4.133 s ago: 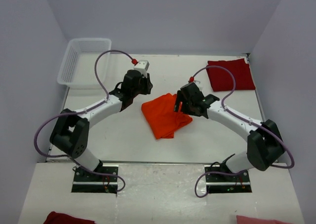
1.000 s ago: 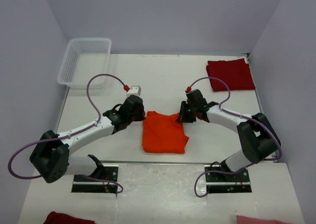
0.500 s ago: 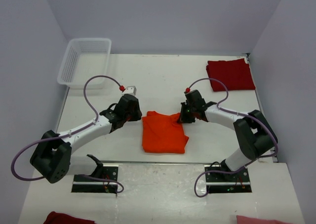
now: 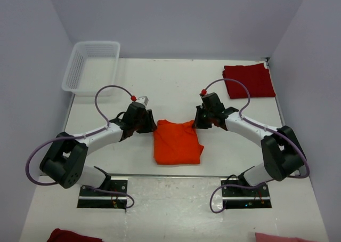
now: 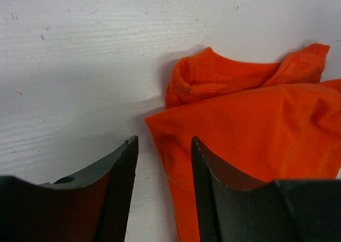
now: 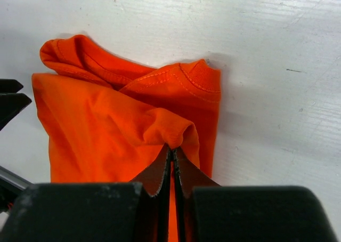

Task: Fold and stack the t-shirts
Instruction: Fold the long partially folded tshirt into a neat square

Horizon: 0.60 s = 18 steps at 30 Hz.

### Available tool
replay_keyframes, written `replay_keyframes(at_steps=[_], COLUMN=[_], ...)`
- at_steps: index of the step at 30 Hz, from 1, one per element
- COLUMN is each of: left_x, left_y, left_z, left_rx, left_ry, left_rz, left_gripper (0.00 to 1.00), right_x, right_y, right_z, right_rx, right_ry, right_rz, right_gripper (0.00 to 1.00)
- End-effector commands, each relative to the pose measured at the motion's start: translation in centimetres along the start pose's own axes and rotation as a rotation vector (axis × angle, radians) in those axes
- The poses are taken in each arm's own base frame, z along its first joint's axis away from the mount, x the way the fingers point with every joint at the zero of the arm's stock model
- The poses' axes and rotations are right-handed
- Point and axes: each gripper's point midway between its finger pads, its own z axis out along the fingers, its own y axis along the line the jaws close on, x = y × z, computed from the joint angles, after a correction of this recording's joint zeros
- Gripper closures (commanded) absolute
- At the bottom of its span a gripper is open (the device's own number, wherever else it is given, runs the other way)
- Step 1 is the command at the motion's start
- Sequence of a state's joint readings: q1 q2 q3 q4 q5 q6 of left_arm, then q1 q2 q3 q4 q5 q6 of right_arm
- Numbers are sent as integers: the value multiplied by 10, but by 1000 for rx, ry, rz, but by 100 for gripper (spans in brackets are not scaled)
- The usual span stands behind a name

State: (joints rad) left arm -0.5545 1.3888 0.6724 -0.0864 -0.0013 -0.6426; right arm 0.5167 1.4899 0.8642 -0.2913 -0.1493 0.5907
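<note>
Movement since half a second ago is slight. The left gripper (image 4: 151,127) is now standing with its jaws clearly wider apart, and that arm's elbow is sitting closer to its base. The right gripper (image 4: 197,123), open a second ago, is now pressing fully together. The bright orange cloth t-shirt (image 4: 178,143) is lying folded where it was.

Seen from above, the shirt is resting at about 6 o'clock from the centre of the white table (image 4: 176,87), between the two grippers. The left gripper (image 5: 162,140) is hovering at the shirt's 10 o'clock corner. It is holding nothing, with one finger over bare table and the other over the cloth's edge. The right gripper (image 6: 171,148) is sitting at the shirt's 1 o'clock corner and pinching a small raised pucker of orange cloth (image 6: 122,124) at its tips.

Counting what is in view, there are two arms and two grippers. One orange shirt is accompanied by one dark red cloth t-shirt (image 4: 249,81), lying flat at 2 o'clock and well apart from both grippers. One white plastic lattice basket (image 4: 74,71) is sitting at 10 o'clock. One dark red scrap of cloth (image 4: 69,235) and one pink scrap of cloth (image 4: 279,238) are showing at the near edge.
</note>
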Motion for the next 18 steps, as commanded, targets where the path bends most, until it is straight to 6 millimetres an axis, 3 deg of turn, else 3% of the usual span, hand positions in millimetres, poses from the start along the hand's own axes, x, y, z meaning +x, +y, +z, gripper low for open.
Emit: replay_keyframes(at_steps=[1,6,14,18], left_x=[4,13,3,3], left_y=[-5,-4,-18,-17], left_z=[6,7,15,23], left_rx=[75,82,146,138], left_ry=[26,55,29,38], left_rz=[-10,-25,-31,-33], left_gripper=[54,55,55,64], right_x=[-16,-17,-14,-15], right_y=[9,8,6,4], right_z=[-9,-7,-3,-3], right_rx=[-12,-6,-3,6], right_ry=[-44,-45,-29,-33], right_rz=[-22,-20,-20,-19], right_gripper=[100,100,100,100])
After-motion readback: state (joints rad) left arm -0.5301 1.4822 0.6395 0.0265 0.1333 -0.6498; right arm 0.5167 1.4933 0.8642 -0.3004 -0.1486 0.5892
